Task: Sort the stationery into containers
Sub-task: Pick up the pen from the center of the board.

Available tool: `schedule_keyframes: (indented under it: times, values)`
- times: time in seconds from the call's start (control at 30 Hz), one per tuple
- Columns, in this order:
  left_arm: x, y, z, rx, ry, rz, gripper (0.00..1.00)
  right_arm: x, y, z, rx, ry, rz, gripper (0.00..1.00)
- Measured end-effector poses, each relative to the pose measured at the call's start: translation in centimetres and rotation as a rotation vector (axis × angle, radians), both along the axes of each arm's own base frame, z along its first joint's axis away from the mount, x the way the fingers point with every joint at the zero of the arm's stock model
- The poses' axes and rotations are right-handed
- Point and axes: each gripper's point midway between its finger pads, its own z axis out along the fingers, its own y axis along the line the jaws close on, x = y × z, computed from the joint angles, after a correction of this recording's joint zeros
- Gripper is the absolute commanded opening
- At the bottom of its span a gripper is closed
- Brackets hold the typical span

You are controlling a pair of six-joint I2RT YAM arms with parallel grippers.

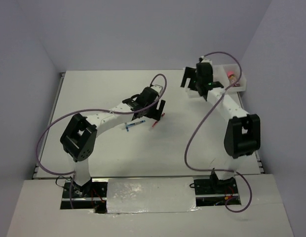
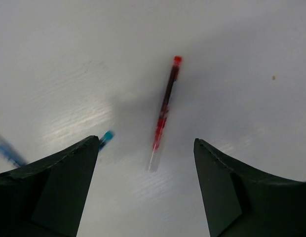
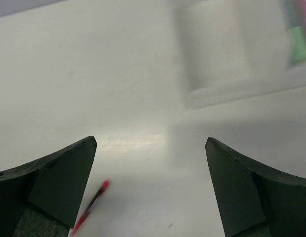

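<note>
A thin red pen (image 2: 165, 106) lies on the white table just ahead of my left gripper (image 2: 145, 140), which hangs open above it with nothing between its fingers. In the top view the same red pen (image 1: 157, 122) lies beside a blue pen (image 1: 134, 124), both under the left gripper (image 1: 154, 112). The blue pen's tip (image 2: 107, 137) shows by the left finger. My right gripper (image 3: 150, 140) is open and empty over bare table, next to the white tray (image 3: 217, 91). In the top view, the right gripper (image 1: 195, 79) hovers at the left end of the tray (image 1: 242, 84).
A pink-capped item (image 1: 232, 75) lies in the tray, and a blurred green item (image 3: 299, 47) shows in a farther compartment. Purple cables loop from both arms. Grey walls close in the table on three sides.
</note>
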Motion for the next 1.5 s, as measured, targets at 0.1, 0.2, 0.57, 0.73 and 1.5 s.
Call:
schedule_keyframes:
  times: [0.1,0.2,0.57,0.73,1.5]
  values:
    - [-1.5,3.4,1.7,0.018,0.008,0.172,0.93,-4.5,7.6,0.9,0.042,-0.036,0.075,1.0]
    - [-3.5,7.7,6.6,-0.036,-0.05,0.369,0.96,-7.4,13.5,-0.7,0.083,-0.022,0.106,0.97]
    - [-12.5,21.0,20.3,-0.342,-0.32,0.681,0.99,-11.2,19.6,-14.1,-0.061,0.269,-0.036,0.84]
    - [-13.6,22.0,18.8,-0.273,-0.298,0.674,0.99,-12.0,19.9,-15.8,-0.058,0.303,-0.063,0.5]
    - [-14.3,18.5,12.3,-0.023,-0.153,0.288,0.99,-3.1,11.0,-7.7,-0.103,0.191,0.277,0.0]
